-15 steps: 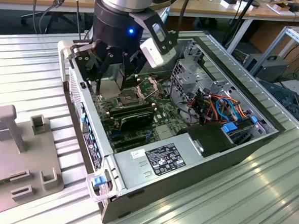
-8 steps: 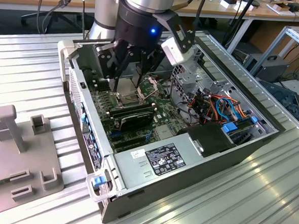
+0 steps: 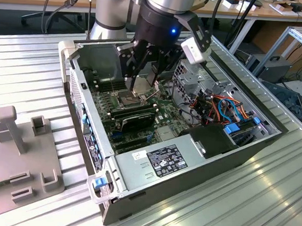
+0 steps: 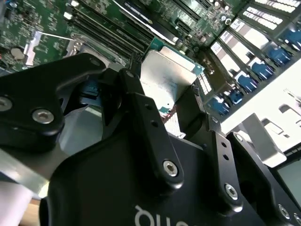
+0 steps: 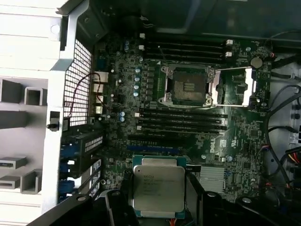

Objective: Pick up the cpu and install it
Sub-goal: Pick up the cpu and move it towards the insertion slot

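Observation:
The cpu (image 5: 157, 186) is a flat square chip with a dull silver top, and my gripper (image 5: 159, 200) is shut on it, one black finger on each side. In the second wrist view the cpu (image 4: 167, 75) sits between the fingertips of the gripper (image 4: 164, 92), above the green motherboard. In the exterior view the gripper (image 3: 144, 87) hangs inside the open computer case with the cpu (image 3: 144, 83) a little above the board. The dark square socket (image 5: 186, 87) lies bare, apart from the chip, with its shiny retention frame (image 5: 235, 87) swung open beside it.
Black memory slots (image 5: 183, 120) run between the chip and the socket. The case wall (image 3: 84, 114) rises at the exterior view's left, with a grey fixture (image 3: 20, 151) on the table beyond it. A power supply (image 3: 163, 162) and coloured cables (image 3: 223, 109) fill the case's near and right parts.

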`<act>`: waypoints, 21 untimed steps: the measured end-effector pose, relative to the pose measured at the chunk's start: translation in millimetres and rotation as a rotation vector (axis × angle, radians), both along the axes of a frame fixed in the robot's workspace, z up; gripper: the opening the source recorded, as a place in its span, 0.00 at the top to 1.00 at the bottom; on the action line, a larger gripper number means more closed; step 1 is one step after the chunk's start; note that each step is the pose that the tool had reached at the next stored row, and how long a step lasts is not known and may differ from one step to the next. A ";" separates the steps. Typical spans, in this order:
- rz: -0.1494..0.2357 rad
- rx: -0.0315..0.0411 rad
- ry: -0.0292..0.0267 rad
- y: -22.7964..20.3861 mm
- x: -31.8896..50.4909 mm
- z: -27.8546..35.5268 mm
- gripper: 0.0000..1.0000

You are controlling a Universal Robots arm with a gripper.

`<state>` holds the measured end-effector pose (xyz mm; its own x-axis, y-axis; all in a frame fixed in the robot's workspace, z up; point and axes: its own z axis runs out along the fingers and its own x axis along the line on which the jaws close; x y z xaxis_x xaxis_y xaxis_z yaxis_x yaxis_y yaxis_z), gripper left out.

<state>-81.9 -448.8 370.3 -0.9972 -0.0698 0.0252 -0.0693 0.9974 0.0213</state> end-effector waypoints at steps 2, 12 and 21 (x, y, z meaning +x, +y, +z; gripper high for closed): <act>0.000 0.0001 0.0000 0.0 8.1 -0.1 0.45; 0.000 0.0000 0.0000 0.0 43.4 -0.2 0.45; 0.000 0.0000 0.0000 0.0 60.4 -0.3 0.45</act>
